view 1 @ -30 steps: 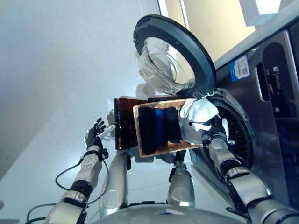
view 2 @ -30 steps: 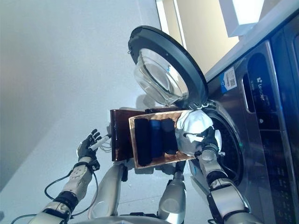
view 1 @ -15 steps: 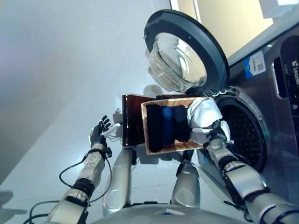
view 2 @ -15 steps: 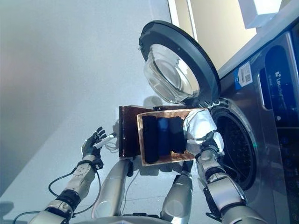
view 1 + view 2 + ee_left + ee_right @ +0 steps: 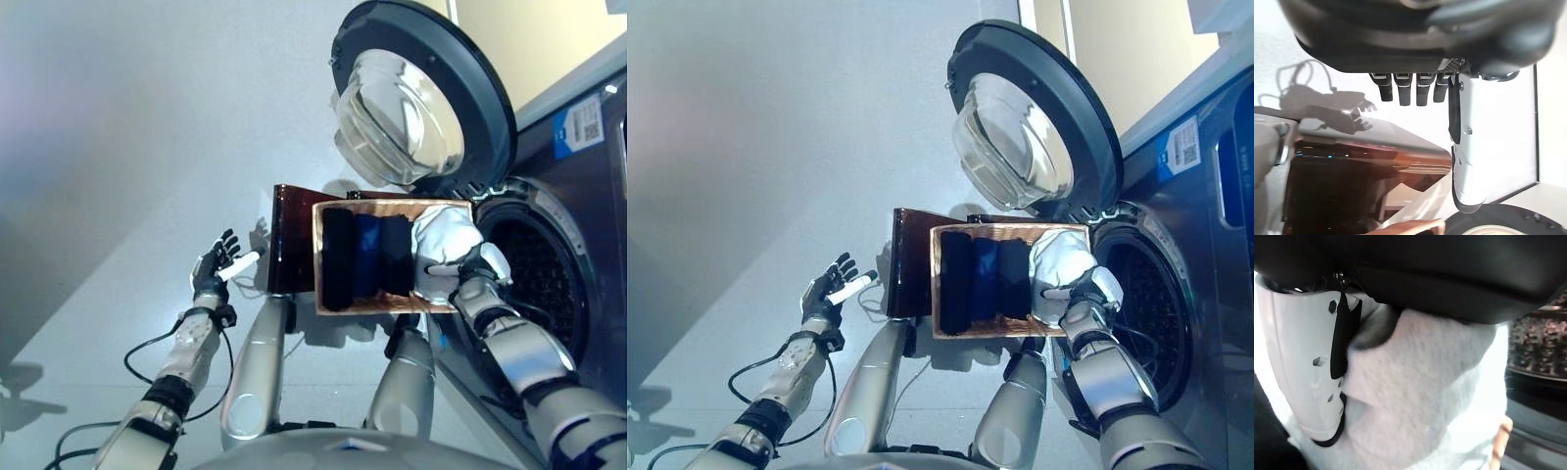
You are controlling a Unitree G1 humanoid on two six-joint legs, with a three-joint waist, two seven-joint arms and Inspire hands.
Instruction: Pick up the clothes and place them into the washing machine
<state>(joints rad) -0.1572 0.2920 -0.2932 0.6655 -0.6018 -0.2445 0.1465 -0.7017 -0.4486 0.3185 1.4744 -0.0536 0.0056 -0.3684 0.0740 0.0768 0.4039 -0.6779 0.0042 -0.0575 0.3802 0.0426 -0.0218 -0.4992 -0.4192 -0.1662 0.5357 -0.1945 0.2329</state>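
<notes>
Left robot hand (image 5: pixel 213 268) spread open, idle; right robot hand (image 5: pixel 477 266) starting to close in a grasp

Pale grey floor (image 5: pixel 118 196) is carrying a dark brown box (image 5: pixel 292 240) and, on top of it, a light wooden basket (image 5: pixel 392 304). Washing machine (image 5: pixel 578 235) is standing on the floor just beside the basket, its door (image 5: pixel 421 93) hanging open.
</notes>
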